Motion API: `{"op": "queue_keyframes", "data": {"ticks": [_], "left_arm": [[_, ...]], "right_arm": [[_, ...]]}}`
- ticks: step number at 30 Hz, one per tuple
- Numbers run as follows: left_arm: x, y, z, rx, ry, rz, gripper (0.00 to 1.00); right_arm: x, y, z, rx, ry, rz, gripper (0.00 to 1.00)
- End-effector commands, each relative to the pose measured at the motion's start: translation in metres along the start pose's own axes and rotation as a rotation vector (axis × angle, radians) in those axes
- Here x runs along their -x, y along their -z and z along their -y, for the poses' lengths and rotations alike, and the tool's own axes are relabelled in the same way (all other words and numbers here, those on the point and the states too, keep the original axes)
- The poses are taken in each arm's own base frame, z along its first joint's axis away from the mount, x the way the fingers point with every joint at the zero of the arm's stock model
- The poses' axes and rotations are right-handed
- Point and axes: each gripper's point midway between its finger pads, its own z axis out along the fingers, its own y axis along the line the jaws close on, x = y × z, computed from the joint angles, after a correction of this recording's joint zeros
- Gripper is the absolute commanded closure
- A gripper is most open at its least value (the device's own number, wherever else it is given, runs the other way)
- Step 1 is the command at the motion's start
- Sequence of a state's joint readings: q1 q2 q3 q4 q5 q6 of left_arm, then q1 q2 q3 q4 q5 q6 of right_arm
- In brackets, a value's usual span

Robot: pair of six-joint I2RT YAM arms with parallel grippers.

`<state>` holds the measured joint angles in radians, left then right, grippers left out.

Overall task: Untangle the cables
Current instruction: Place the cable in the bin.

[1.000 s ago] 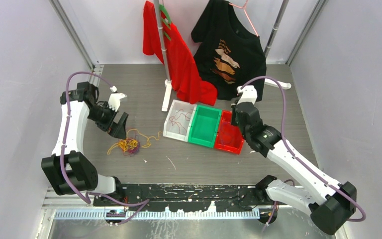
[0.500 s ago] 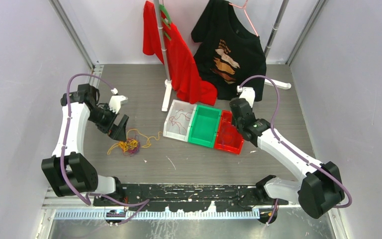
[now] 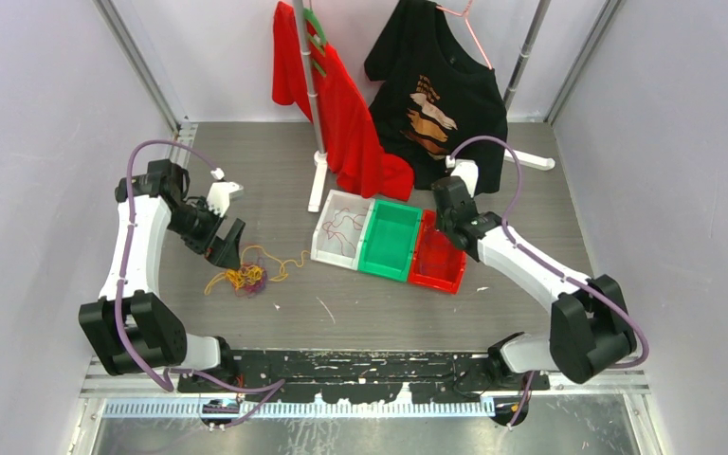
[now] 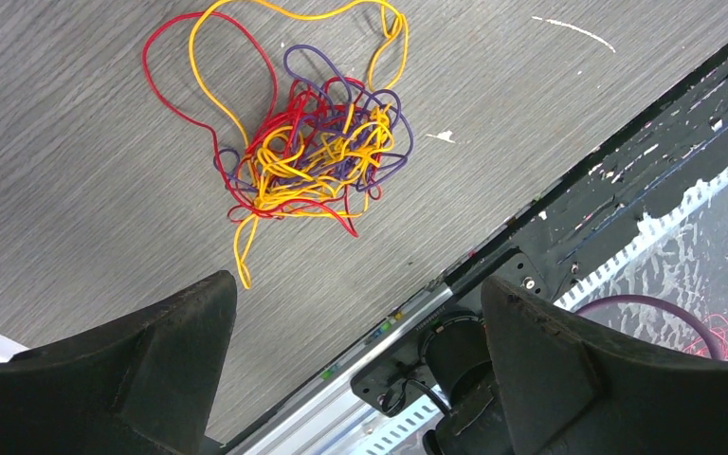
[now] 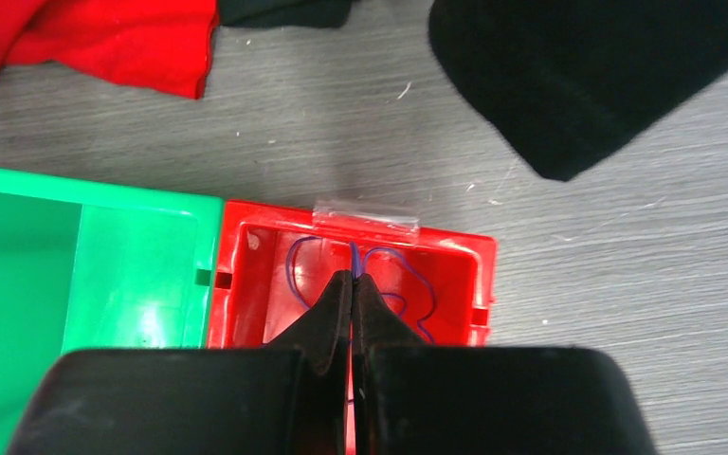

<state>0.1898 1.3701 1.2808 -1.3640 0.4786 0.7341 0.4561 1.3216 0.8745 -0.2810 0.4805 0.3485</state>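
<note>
A: What are the fingers doing?
B: The left fingers (image 4: pixel 185 341) are standing spread as wide as they go, holding nothing and hovering over the tangle (image 4: pixel 318 152). The right fingers (image 5: pixel 353 294) are pressing fully together. A purple cable (image 5: pixel 354 258) is running straight into their tips, so I am judging that they are pinching it over the red bin (image 5: pixel 246 284), where its loops are lying.
A: Where are the other cables sitting?
B: The tangle is lying on the desk (image 4: pixel 76 171) near the left arm, with red, yellow and purple strands knotting through one another and a few loose loops trailing out. The white bin (image 3: pixel 322 251) is holding some red cables (image 3: pixel 343 227), and I am seeing none in the green bin (image 3: pixel 391 237).
A: So how far along is it looking?
B: Early to midway, I am guessing: a few strands are lying apart in bins, while most are waiting in the knot.
A: Any writing?
B: Nothing I am managing to read; the black shirt (image 3: pixel 445 95) is showing an orange print, too small to make out
</note>
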Motion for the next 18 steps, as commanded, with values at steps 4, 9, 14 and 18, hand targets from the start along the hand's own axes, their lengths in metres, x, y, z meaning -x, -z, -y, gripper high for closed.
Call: {"op": "queue_keyframes", "data": {"ticks": [4,9,14,18], "left_arm": [[0.01,0.015,0.003,0.034,-0.012,0.03,0.0],[0.011,0.015,-0.001,0.039,0.008,0.022,0.01],[0.011,0.016,-0.002,0.043,0.005,0.023,0.01],[0.01,0.014,0.0,0.022,0.014,0.016,0.0]], "right_arm": [[-0.003,-0.011,-0.021,0.055,-0.127,-0.02,0.99],[0.005,-0.008,-0.022,0.055,-0.141,-0.011,0.84],[0.012,-0.004,-0.021,0.051,-0.138,-0.006,0.54],[0.026,0.008,-0.024,0.083,-0.142,0.01,0.51]]}}
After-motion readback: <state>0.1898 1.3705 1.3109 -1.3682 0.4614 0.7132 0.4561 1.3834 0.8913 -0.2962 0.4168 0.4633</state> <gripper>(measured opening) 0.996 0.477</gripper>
